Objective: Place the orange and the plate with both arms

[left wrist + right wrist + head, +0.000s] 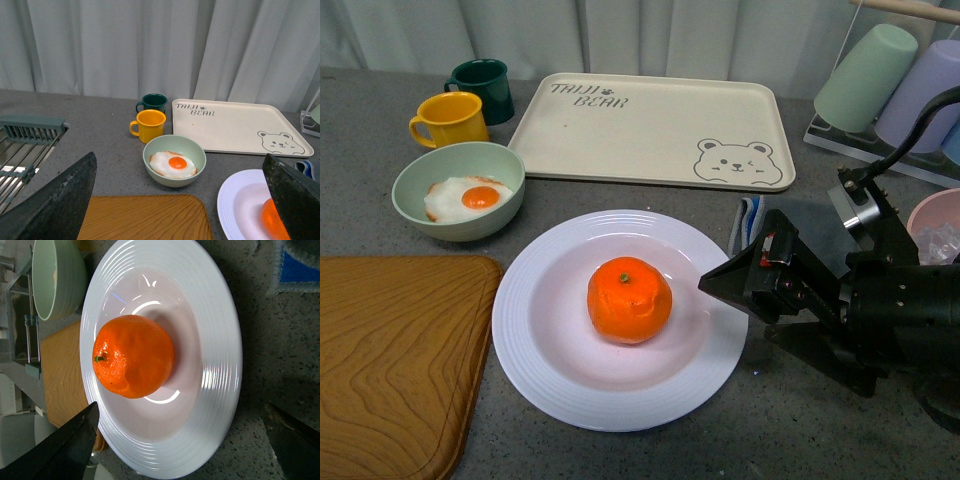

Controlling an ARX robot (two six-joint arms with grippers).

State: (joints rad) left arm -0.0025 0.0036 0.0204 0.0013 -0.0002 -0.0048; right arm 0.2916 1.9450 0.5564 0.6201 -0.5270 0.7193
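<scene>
Grey counter (pixel 770 450) carries plate (pixel 535 370), tray (pixel 650 130), bowl (pixel 470 225), yellow mug (pixel 450 120), green mug (pixel 485 88), board (pixel 390 360).

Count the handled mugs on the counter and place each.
2. The yellow mug stands behind the pale green bowl; the dark green mug stands behind it, beside the bear tray. Rack tumblers show no handles.

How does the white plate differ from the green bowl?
Colour: the plate is glossy white, the bowl pale green. Shape: the plate is wider and shallow with a ridged rim; the bowl is smaller and deeper. Contents: the plate holds the orange, the bowl a fried egg. Both are round and sit upright on the grey counter.
</scene>
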